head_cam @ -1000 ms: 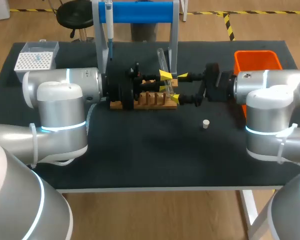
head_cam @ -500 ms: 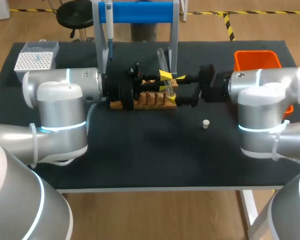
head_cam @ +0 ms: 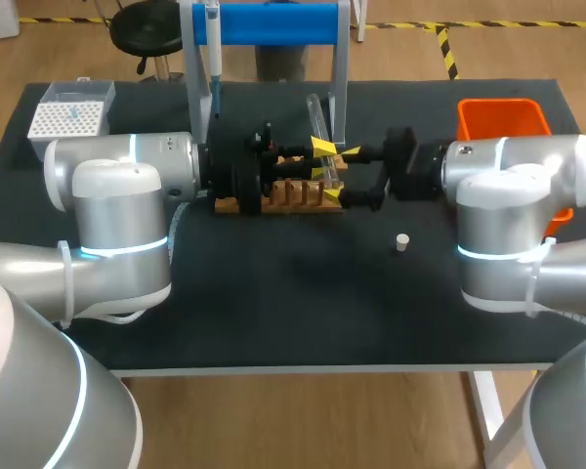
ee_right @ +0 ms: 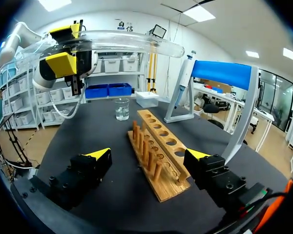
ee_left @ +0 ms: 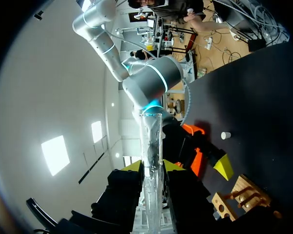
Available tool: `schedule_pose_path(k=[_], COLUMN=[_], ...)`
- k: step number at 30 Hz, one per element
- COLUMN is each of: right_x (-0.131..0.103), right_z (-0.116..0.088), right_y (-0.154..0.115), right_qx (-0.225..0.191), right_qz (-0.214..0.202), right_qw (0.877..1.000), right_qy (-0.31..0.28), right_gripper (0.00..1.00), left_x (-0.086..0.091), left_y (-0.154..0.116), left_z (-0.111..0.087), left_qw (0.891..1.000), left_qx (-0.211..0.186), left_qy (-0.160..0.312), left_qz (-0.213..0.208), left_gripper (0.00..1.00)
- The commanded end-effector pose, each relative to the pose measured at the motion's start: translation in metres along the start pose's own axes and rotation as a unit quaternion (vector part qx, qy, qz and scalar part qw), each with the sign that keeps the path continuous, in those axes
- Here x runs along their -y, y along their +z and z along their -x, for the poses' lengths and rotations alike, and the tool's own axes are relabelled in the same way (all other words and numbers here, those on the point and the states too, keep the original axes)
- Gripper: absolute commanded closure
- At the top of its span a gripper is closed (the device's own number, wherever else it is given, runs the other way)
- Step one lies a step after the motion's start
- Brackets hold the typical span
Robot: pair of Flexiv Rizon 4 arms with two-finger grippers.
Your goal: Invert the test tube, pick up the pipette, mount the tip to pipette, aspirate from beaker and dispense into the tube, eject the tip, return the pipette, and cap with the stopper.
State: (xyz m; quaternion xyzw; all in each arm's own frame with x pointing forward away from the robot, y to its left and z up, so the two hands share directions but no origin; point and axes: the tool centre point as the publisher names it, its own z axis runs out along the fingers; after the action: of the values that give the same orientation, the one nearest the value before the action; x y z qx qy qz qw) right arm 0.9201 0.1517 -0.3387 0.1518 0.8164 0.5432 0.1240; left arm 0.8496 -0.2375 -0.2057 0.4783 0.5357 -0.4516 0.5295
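My left gripper is shut on a clear test tube, held over the wooden rack. In the left wrist view the tube runs out between the yellow tips of that gripper. My right gripper stands open just right of the tube, its fingers wide apart. From the right wrist, the tube lies level above and ahead of my right gripper, with the left gripper clamped on it. The pipette hangs on the blue stand. The stopper lies on the mat.
A glass beaker stands beyond the rack. The tip box sits at the back left, an orange bin at the back right. The blue pipette stand rises behind the rack.
My right arm has moved left, bringing its open gripper closer to the tube and rack. The left arm and the tube have kept still.
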Motion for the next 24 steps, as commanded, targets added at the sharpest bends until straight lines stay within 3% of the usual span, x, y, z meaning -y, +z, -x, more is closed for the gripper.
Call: schedule_pose_path(k=[1, 9, 14, 15, 19, 24], right_x=[0.002, 0.002, 0.002, 0.002, 0.002, 0.002], right_z=[-0.002, -0.002, -0.002, -0.002, -0.002, -0.002], right_y=[0.0, 0.0, 0.0, 0.0, 0.0, 0.0], right_qx=[0.003, 0.003, 0.003, 0.003, 0.003, 0.003], right_qz=[0.003, 0.003, 0.003, 0.003, 0.003, 0.003], right_qw=[1.0, 1.0, 1.0, 1.0, 1.0, 1.0], right_qy=[0.0, 0.0, 0.0, 0.0, 0.0, 0.0], right_gripper=[0.0, 0.0, 0.0, 0.0, 0.0, 0.0], left_x=[0.0, 0.0, -0.008, -0.012, -0.017, -0.022], left_y=[0.001, 0.001, -0.006, -0.008, -0.013, -0.014], left_z=[0.0, 0.0, 0.012, 0.013, 0.022, 0.03], left_qw=[1.0, 1.0, 0.99, 0.982, 0.958, 0.902], left_qx=[0.0, 0.0, 0.024, 0.019, 0.013, 0.019], left_qy=[0.001, 0.001, -0.134, -0.185, -0.285, -0.431], left_qz=[0.002, 0.002, -0.041, -0.037, -0.041, -0.031], left_gripper=[1.0, 1.0, 1.0, 1.0, 1.0, 1.0])
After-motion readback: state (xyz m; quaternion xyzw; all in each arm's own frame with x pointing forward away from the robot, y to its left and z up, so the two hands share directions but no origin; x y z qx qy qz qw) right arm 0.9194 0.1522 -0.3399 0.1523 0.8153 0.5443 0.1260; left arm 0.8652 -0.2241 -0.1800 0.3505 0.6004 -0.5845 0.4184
